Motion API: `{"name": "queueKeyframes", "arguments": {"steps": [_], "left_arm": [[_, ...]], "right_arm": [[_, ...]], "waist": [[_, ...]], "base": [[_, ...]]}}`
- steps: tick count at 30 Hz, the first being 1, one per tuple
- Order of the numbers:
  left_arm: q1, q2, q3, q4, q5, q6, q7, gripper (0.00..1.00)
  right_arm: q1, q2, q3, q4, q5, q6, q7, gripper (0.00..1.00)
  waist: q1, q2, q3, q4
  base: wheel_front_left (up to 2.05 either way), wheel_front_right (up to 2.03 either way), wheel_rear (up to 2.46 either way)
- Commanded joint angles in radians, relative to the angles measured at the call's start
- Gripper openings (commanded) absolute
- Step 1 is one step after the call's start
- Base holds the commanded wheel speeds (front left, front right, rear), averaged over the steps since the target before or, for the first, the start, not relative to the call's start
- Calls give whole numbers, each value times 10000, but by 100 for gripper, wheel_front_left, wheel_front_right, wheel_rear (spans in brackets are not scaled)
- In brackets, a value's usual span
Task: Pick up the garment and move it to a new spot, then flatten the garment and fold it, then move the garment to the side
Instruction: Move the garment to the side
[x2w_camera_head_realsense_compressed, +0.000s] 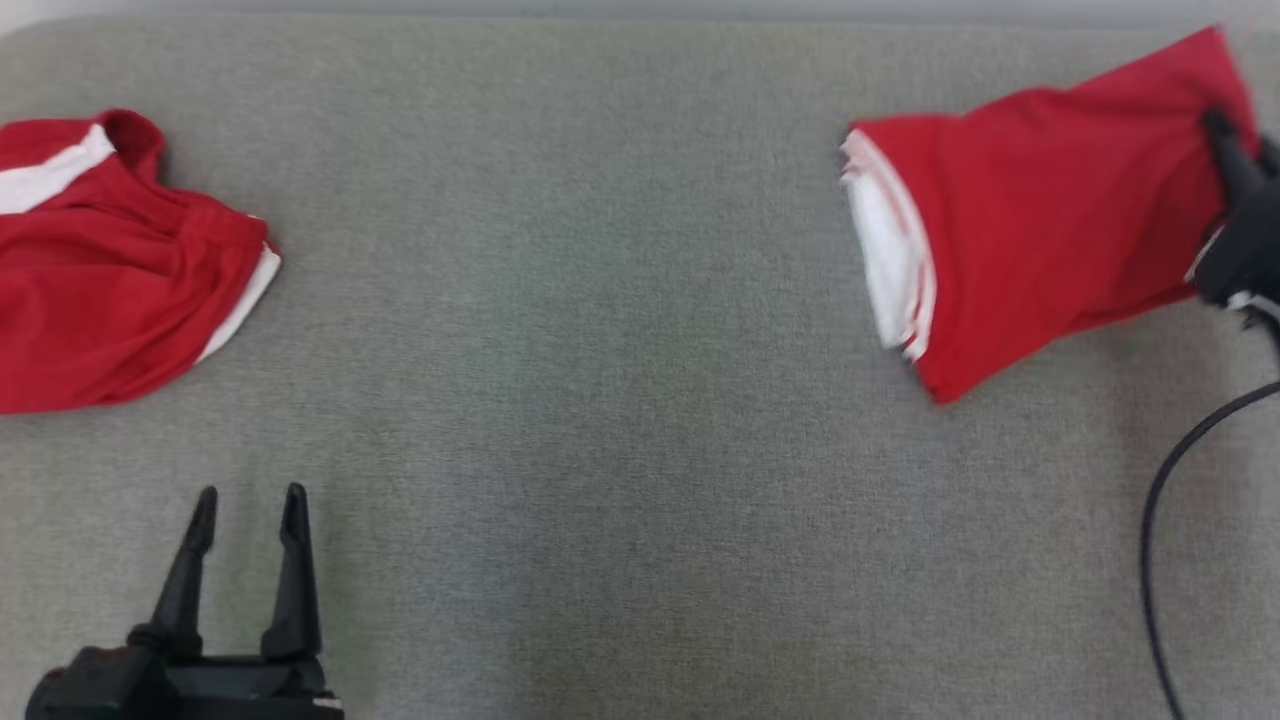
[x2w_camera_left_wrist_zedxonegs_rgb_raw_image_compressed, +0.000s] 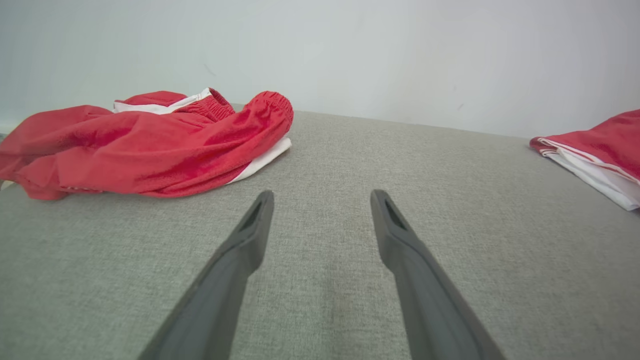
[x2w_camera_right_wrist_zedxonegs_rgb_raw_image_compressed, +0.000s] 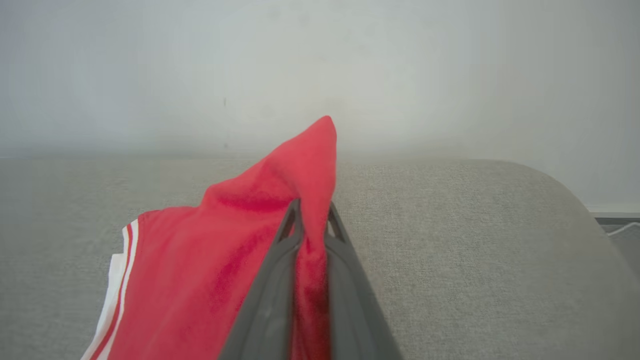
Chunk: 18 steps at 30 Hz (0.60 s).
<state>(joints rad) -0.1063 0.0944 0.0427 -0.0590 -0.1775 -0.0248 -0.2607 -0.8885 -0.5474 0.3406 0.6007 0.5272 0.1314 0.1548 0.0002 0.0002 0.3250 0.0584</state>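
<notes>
Head view, left to right: a crumpled red-and-white garment (x2w_camera_head_realsense_compressed: 110, 270) lies at the far left of the grey fabric surface (x2w_camera_head_realsense_compressed: 600, 400). The left gripper (x2w_camera_head_realsense_compressed: 250, 495) sits low beside it, fingers spread wide and holding nothing — apart from both cloths. At the far right lies the folded red garment (x2w_camera_head_realsense_compressed: 1030, 230), white-striped hem toward centre, its outer corner pinched by the right gripper (x2w_camera_head_realsense_compressed: 1240, 140) — in the right wrist view that corner stands up in a peak. A dark cable (x2w_camera_head_realsense_compressed: 1160, 500) curves below.
</notes>
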Motion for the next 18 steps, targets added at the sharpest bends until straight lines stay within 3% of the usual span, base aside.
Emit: {"name": "queueKeyframes", "arguments": {"steps": [1, 18], "left_arm": [[-141, 143, 78, -171, 80, 23, -46, 100], [-306, 687, 271, -1527, 178, 131, 255, 100]], "right_arm": [[-323, -249, 20, 127, -110, -14, -42, 0], [-1934, -1910, 493, 956, -642, -14, 183, 0]], "waist": [[-2, -2, 394, -281], [-2, -2, 1352, -628]], "base": [[0, 0, 0], [0, 0, 0]]}}
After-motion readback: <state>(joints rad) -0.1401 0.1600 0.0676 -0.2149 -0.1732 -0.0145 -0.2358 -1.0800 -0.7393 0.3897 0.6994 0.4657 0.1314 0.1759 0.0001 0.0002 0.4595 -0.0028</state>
